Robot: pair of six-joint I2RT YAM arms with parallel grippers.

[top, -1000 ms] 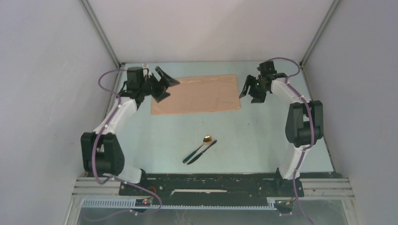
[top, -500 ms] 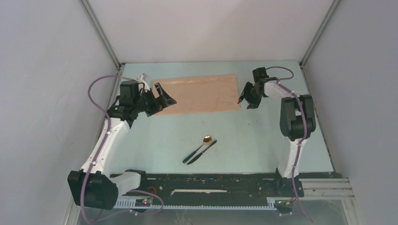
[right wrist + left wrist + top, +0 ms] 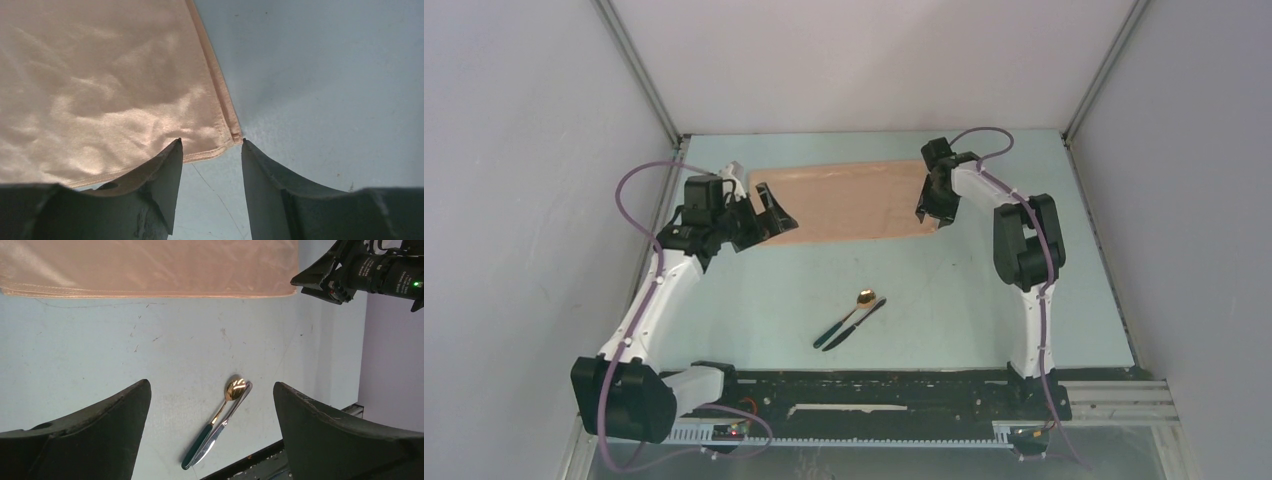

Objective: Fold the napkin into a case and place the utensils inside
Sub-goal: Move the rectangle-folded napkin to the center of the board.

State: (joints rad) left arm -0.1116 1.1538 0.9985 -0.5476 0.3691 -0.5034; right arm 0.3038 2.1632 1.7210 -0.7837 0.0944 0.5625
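Napkin (image 3: pixel 854 200) lies flat at the table's (image 3: pixel 984 300) twelve o'clock, already folded in half, the utensils (image 3: pixel 852 320) well apart at its six o'clock. From above, the left gripper (image 3: pixel 774 212) hangs at its eight o'clock corner, the right gripper (image 3: pixel 929 212) at four. Left wrist: jaws spread wide, holding nothing. Right wrist: jaws half-parted astride the napkin's (image 3: pixel 100 75) corner (cloth not yet pinched); so shallow a bite could slip off the hem, and a one-sided lift would skew the fold.
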